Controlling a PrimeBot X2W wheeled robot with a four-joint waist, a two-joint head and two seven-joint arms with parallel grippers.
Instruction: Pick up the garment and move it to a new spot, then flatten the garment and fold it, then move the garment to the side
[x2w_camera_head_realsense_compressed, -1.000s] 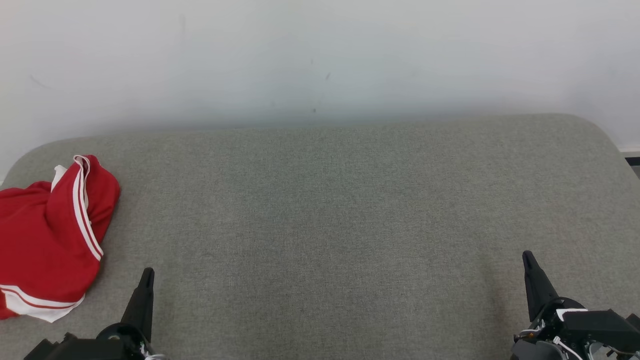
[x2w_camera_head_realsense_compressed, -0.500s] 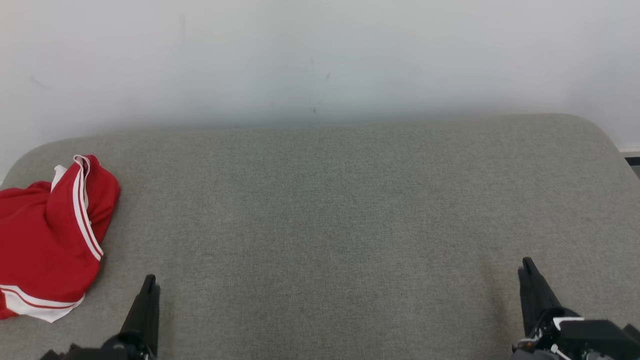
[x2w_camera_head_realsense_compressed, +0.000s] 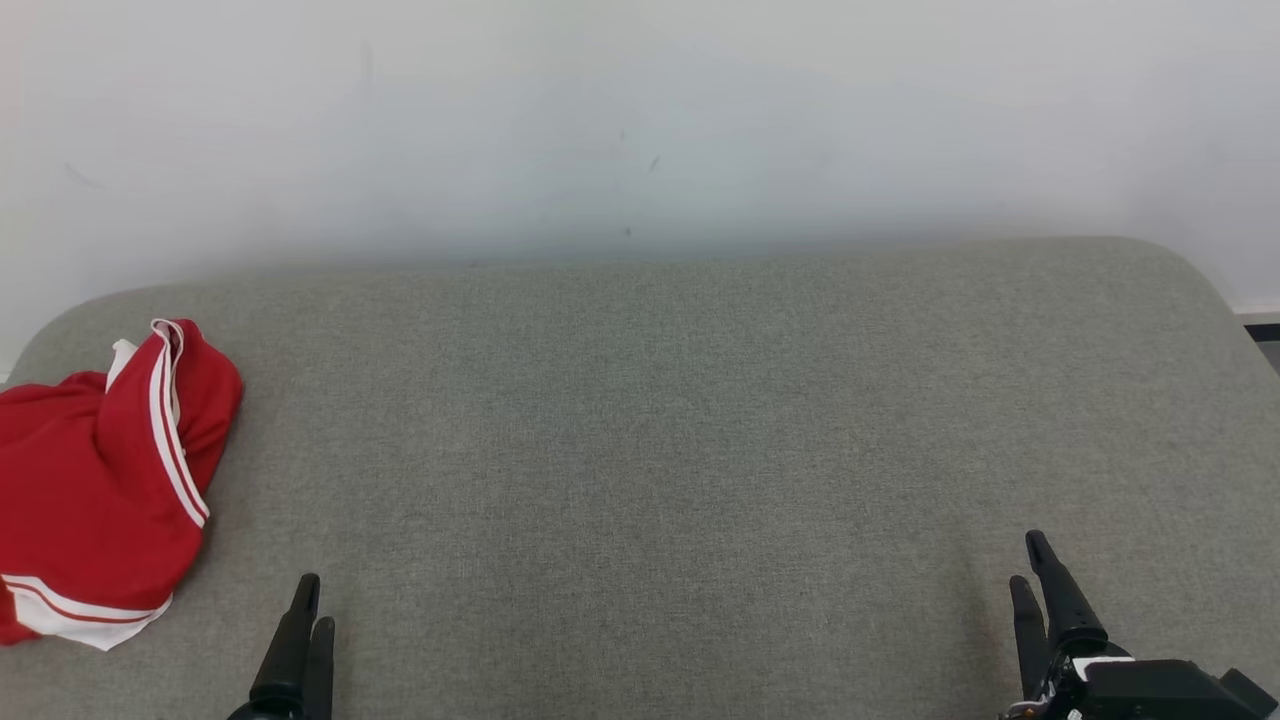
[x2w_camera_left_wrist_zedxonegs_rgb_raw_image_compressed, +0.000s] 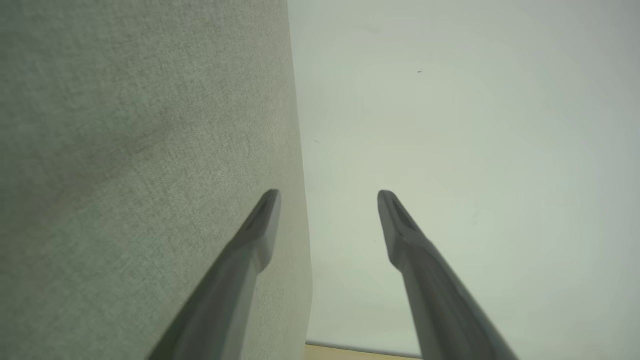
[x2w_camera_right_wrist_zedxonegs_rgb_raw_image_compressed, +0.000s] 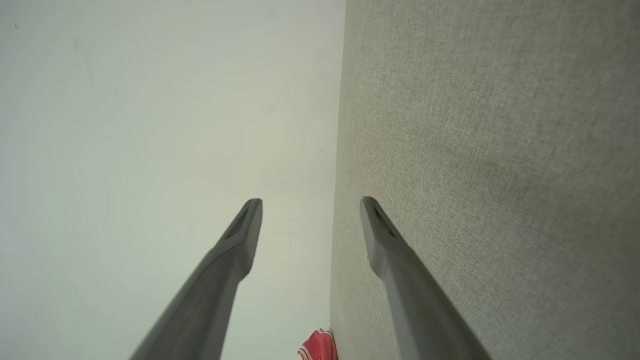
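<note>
Two long dark fingers make up each pincer, matte and smooth, tapering to blunt points. The left pincer (x2w_camera_left_wrist_zedxonegs_rgb_raw_image_compressed: 329, 195) stands open, its fingers spread wide apart, and the right pincer (x2w_camera_right_wrist_zedxonegs_rgb_raw_image_compressed: 311, 201) is spread the same way. Each sits low over the near edge of the bench (x2w_camera_head_realsense_compressed: 640, 450), one toward either side. The garment (x2w_camera_head_realsense_compressed: 95, 490) is soft red cloth with thin white stripes and a white hem band. It lies bunched in loose folds at the bench's left end, near the left pincer but not touching it. The bench is covered in grey, coarsely woven fabric, flat, with rounded far corners. Behind it rises a plain off-white wall (x2w_camera_head_realsense_compressed: 640, 120), smooth but for a few faint marks.
</note>
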